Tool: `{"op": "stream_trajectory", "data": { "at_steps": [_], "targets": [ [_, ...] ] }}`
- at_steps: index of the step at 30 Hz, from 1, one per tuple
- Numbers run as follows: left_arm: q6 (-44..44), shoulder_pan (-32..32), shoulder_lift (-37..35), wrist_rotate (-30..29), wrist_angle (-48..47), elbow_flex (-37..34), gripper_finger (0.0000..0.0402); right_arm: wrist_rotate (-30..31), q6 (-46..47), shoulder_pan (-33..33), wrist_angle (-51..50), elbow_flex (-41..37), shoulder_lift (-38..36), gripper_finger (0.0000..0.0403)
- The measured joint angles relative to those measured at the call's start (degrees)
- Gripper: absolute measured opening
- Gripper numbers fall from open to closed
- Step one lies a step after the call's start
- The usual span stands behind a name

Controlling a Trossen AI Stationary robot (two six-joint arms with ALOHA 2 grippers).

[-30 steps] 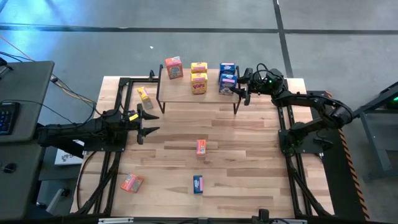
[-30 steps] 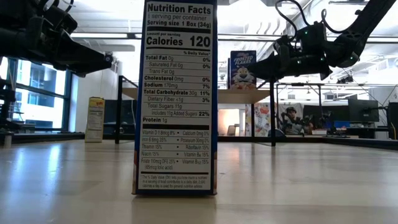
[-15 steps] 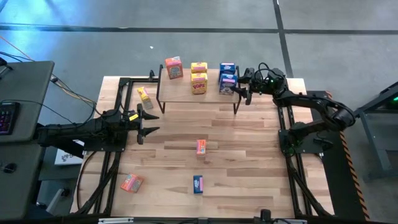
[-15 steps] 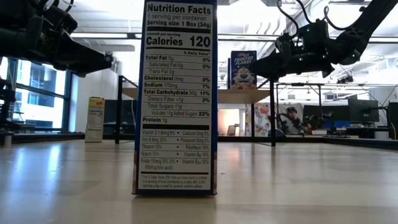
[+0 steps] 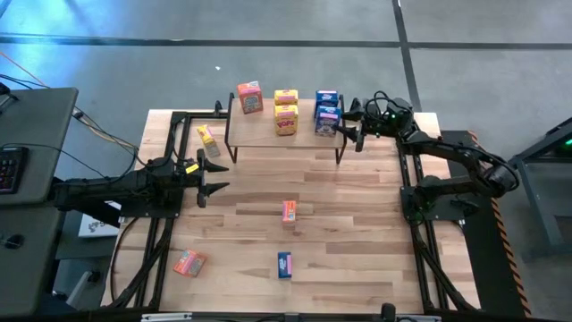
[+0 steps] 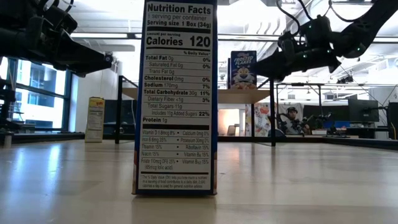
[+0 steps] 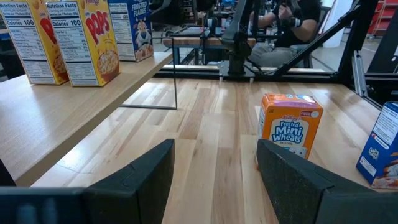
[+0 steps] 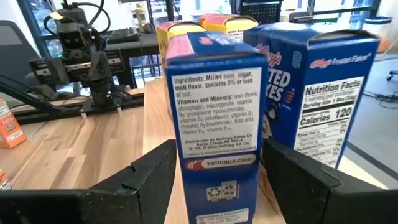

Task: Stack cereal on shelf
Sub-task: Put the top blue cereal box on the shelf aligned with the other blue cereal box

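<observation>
My right gripper (image 5: 350,126) sits at the right end of the shelf (image 5: 268,137), its two fingers (image 8: 146,174) spread to either side of the nearer blue cereal box (image 8: 214,118). The fingers stand clear of the cardboard, so the grip is released and the box rests on the shelf top on its own. Just behind that box stands a second blue box (image 5: 326,97), touching or almost touching it. Farther along the shelf from my gripper are two yellow boxes (image 5: 286,113), one in front of the other, and beyond them an orange-red box (image 5: 249,97) at the far end.

Away from the shelf, on the wooden table (image 5: 357,224), an orange-red box (image 5: 289,210) stands near the middle, a blue box (image 5: 284,264) lies nearer the front edge, and another orange-red box (image 5: 189,262) lies toward the front left corner. A yellow box (image 5: 208,139) lies on the table just beside the shelf's left legs.

My left gripper (image 5: 207,177) waits over the table's left side, fingers apart and holding nothing.
</observation>
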Motion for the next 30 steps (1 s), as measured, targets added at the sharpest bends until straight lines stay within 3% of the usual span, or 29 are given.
{"op": "stream_trajectory", "data": {
  "at_steps": [9,22,30],
  "targets": [
    [0.00,0.01,0.01,0.02,0.00,0.00,0.0218,3.12,0.02,1.73,-10.17,0.00,-4.34,0.0232],
    [0.00,0.02,0.02,0.00,0.00,0.00,0.0218,10.18,-0.12,5.88,-10.24,0.00,-4.42,0.0232],
    [0.00,0.01,0.01,0.00,0.00,0.00,0.0218,10.00,3.91,6.48,-15.30,0.00,-6.42,0.0232]
  ]
}}
